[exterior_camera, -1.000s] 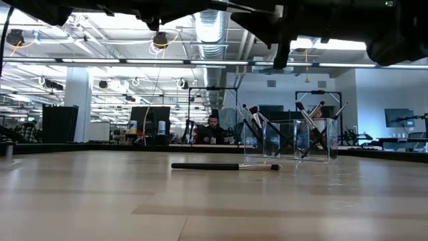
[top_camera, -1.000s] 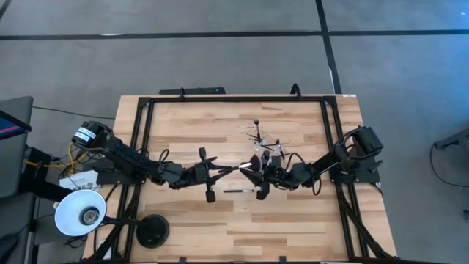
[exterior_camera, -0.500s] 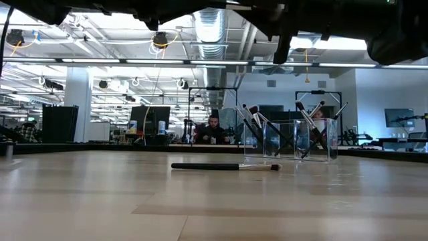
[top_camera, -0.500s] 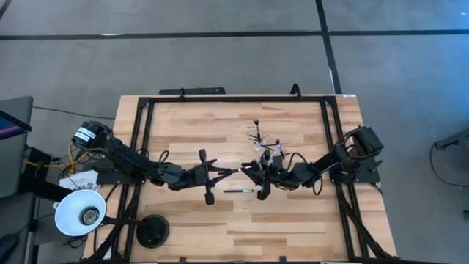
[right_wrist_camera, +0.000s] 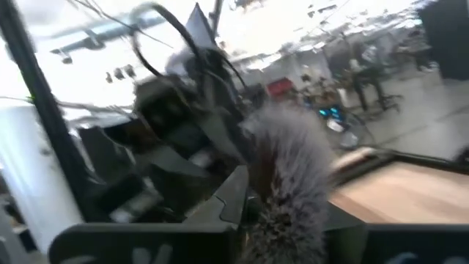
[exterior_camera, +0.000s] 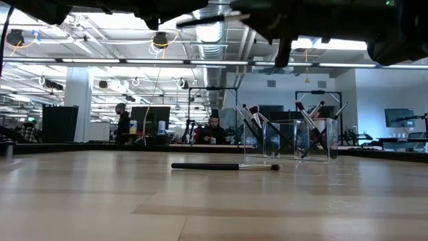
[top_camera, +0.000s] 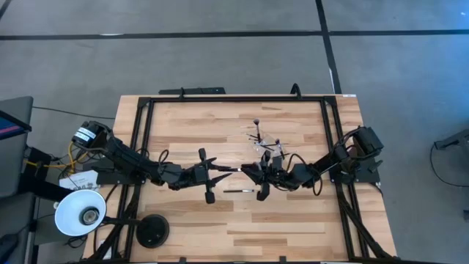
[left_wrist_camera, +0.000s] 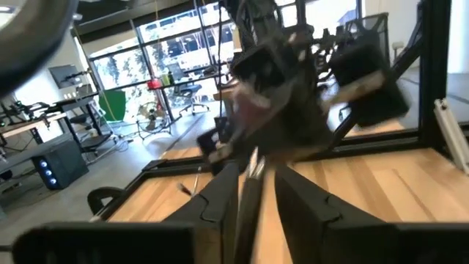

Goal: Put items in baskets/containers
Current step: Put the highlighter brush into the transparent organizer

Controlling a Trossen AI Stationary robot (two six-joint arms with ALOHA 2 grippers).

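Wood table (top_camera: 183,125), both arms reaching in to meet mid-table. Clear cups (exterior_camera: 264,139) stand toward the far side, near R arm, w/ several brushes (exterior_camera: 307,124) upright inside. L gripper (top_camera: 222,171) and R gripper (top_camera: 248,170) face each other tip to tip, held brush (top_camera: 234,169) spanning between, up off the table. L jaws parted, gap beside handle (left_wrist_camera: 249,183). R jaws closed down on bristle end (right_wrist_camera: 286,169). Loose brush (exterior_camera: 224,166) lies flat on table below grippers, outside cups.

Pale wooden bench (top_camera: 183,125) in a black frame
One dark brush (exterior_camera: 224,166) lies flat mid-bench; clear cups (exterior_camera: 297,139) holding brushes stand just beyond it
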